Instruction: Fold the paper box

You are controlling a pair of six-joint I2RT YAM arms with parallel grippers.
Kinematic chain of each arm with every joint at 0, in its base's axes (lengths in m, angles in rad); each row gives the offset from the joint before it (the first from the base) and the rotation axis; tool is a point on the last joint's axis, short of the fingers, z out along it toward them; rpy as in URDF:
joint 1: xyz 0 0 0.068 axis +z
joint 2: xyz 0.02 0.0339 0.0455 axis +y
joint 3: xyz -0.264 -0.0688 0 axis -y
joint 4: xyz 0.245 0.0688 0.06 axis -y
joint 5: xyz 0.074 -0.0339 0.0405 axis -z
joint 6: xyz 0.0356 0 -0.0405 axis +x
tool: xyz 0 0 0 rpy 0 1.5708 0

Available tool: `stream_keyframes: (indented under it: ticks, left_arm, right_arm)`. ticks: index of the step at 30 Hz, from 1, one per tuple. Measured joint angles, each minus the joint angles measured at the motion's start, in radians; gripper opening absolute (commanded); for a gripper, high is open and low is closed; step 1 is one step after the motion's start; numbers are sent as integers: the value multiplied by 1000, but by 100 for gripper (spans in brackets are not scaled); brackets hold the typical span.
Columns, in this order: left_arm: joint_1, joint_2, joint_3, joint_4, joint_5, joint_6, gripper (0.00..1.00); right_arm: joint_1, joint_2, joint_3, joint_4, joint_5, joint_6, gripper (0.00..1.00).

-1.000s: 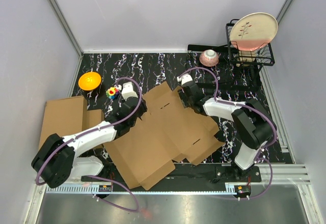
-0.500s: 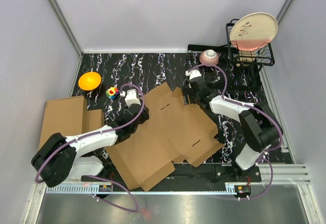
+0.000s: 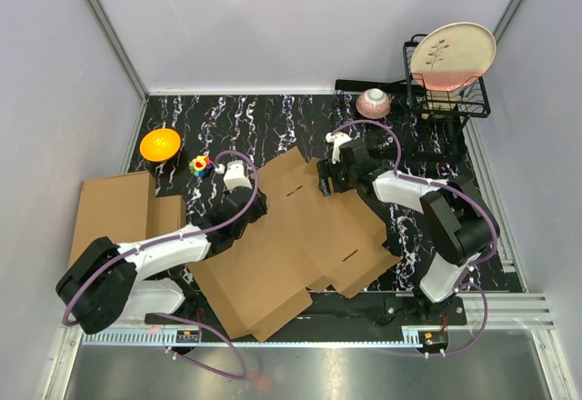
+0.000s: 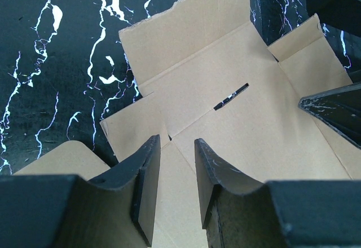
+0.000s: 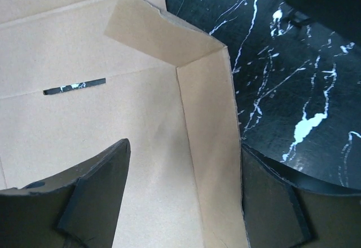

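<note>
The paper box (image 3: 282, 245) is a flat unfolded brown cardboard sheet lying mid-table on the black marble top. My left gripper (image 3: 244, 205) hovers over its left part. In the left wrist view its gripper (image 4: 176, 152) has a narrow gap between the jaws, with nothing in it and cardboard (image 4: 237, 118) beneath. My right gripper (image 3: 329, 178) is at the box's far right edge. In the right wrist view its gripper (image 5: 183, 197) is wide open, straddling a raised side flap (image 5: 206, 124). A slot (image 5: 73, 86) shows in the panel.
A stack of flat cardboard (image 3: 114, 209) lies at the left. An orange bowl (image 3: 160, 143) and a small colourful toy (image 3: 199, 165) sit at the far left. A pink bowl (image 3: 374, 102) and a black rack (image 3: 473, 100) holding a plate (image 3: 452, 53) stand at the far right.
My left gripper moved nearer and right onto the box, then held still. My right gripper swung toward the far right, then came back left over the box's edge flap.
</note>
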Motion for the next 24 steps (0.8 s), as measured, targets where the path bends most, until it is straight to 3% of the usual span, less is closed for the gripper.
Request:
stream_keyframes:
  ticks: [8,16,24]
  left_arm:
    - [-3,0,-5,0,0,0,33]
    - [-6,0,-6,0,0,0,33]
    - [-8,0,-7,0,0,0,33]
  right_arm:
    - [-13,29,-1,5,-21,7,66]
    - [-15,29,-13,22,-37,10,45]
    - [-15,29,-18,30,-35,10,44]
